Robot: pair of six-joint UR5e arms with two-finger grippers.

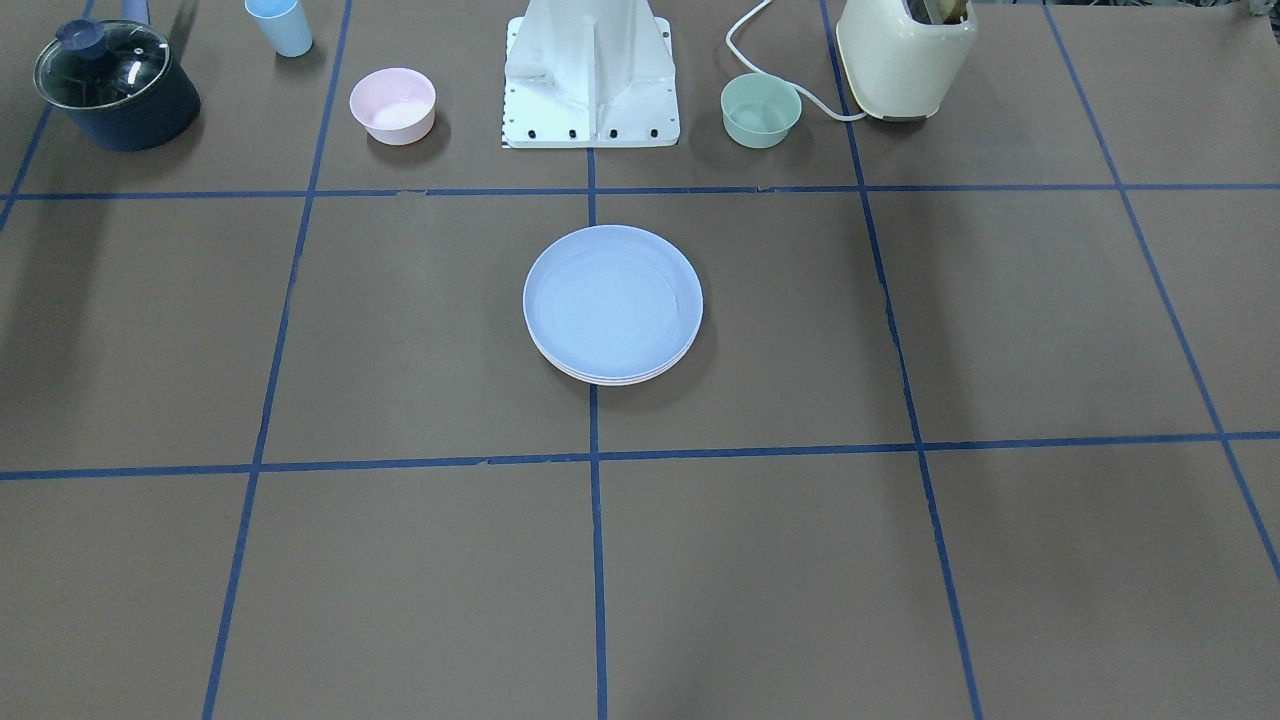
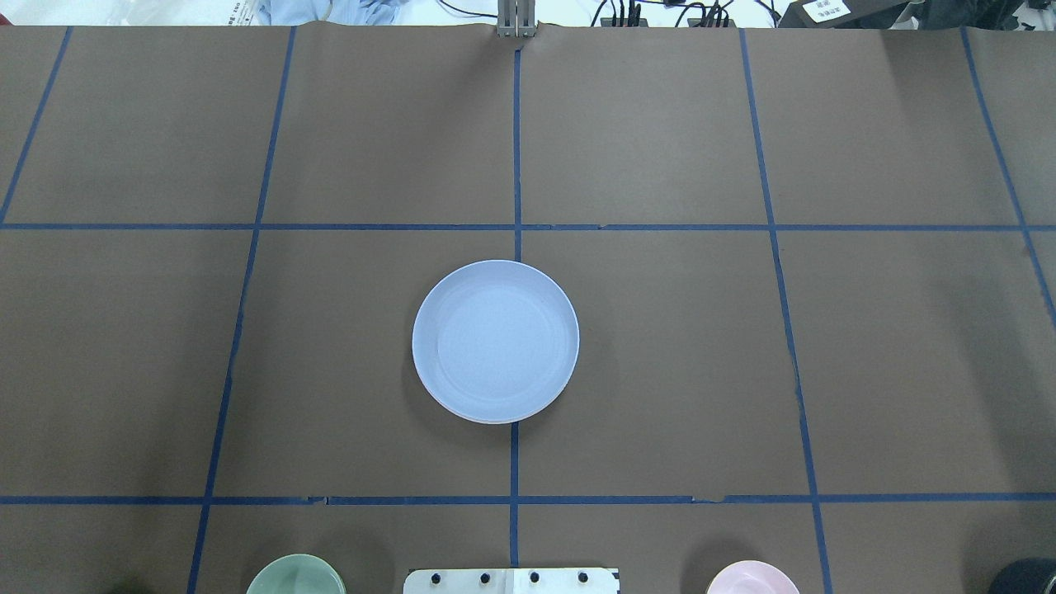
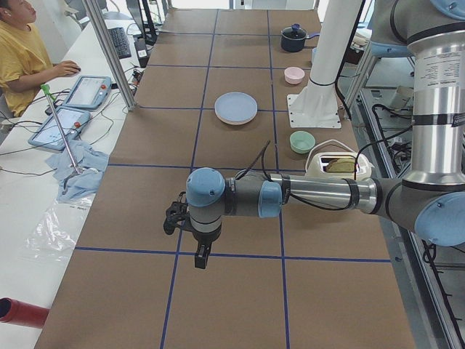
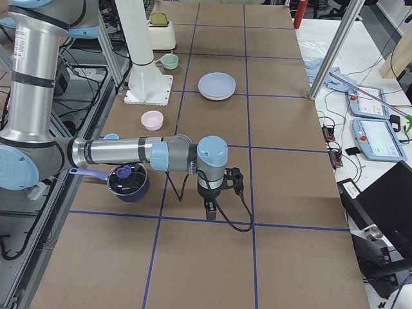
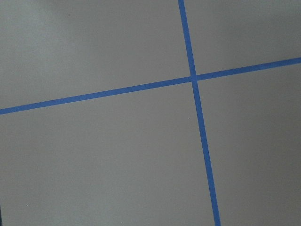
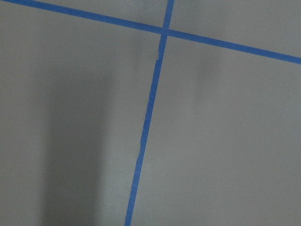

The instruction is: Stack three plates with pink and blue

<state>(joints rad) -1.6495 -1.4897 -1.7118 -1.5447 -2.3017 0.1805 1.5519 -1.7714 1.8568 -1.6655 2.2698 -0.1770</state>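
The pastel blue plate [image 1: 612,300] lies on top of a stack at the table's middle, also in the overhead view [image 2: 495,340]. Pale rims of the plates under it [image 1: 610,379] show at its front edge; their colours are hard to tell apart. My left gripper [image 3: 201,258] hangs over bare table far from the stack, seen only in the left side view. My right gripper [image 4: 210,211] hangs likewise, seen only in the right side view. I cannot tell whether either is open or shut. Both wrist views show only brown table and blue tape.
A small pink bowl [image 1: 392,104] and a small green bowl [image 1: 761,110] flank the robot base [image 1: 590,90]. A lidded dark pot [image 1: 115,85], a blue cup [image 1: 280,25] and a cream toaster [image 1: 905,55] stand along that edge. An operator [image 3: 22,51] sits beside the table.
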